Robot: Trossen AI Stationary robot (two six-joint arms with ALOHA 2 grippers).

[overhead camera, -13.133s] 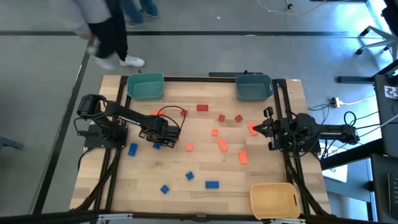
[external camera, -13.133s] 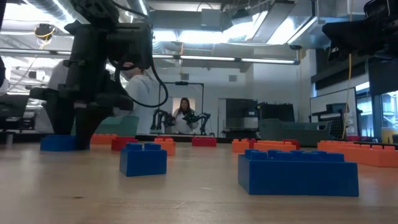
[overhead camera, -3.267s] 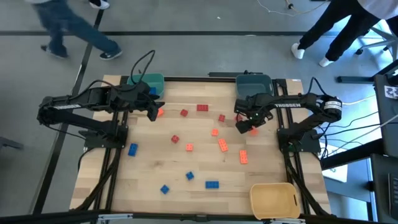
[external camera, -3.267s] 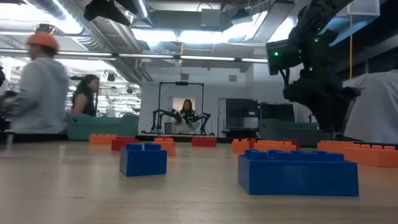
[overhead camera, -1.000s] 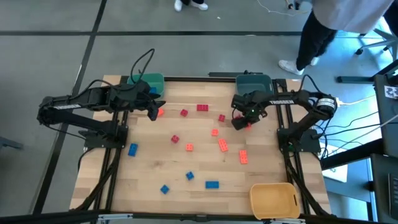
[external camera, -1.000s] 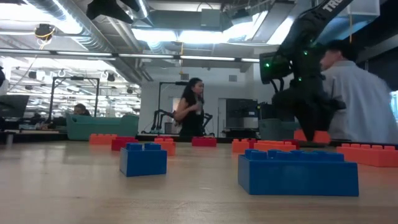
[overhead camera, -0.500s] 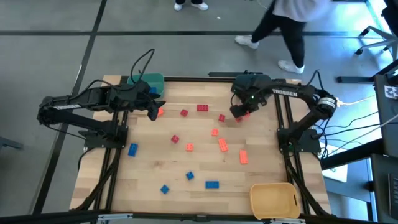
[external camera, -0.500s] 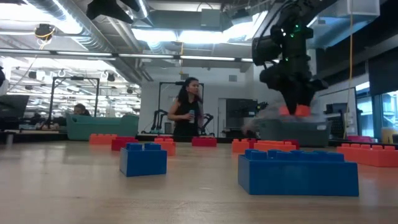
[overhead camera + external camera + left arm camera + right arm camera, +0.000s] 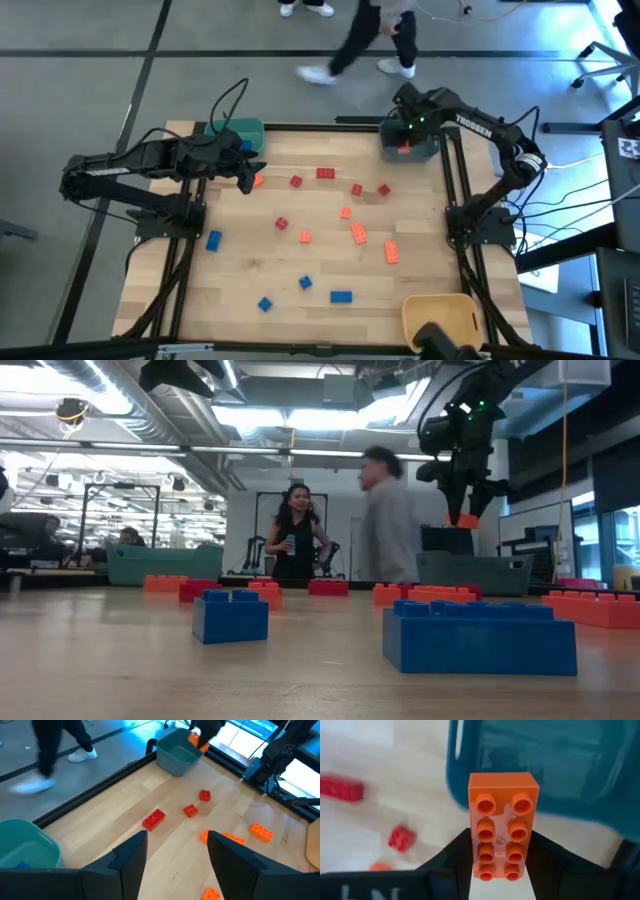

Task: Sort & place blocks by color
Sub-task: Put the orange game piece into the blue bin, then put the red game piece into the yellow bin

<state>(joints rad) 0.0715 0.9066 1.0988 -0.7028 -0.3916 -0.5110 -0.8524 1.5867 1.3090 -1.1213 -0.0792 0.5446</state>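
Red, orange and blue blocks lie flat and scattered on the wooden table, among them a red one, an orange one and a blue one. My right gripper hangs over the grey-blue bin at the far edge, shut on an orange block. The low view shows that block a little above the bin. My left gripper waits open and holds nothing. It is beside the teal bin, which holds a blue block. My right gripper pinches the orange block by its two long sides, toward one end, between its two fingers. The fingers point down from above and lie across the block. The block is lifted clear over the bin, studs up.
A yellow bin stands at the table's near right corner. Black rails run along the table's left, right and far sides. People walk past on the floor beyond the far edge.
My right gripper has carried the orange block up and toward the table's far edge. It has gone from above the red blocks to over the grey-blue bin, rolling a little. The block stays in the hold.
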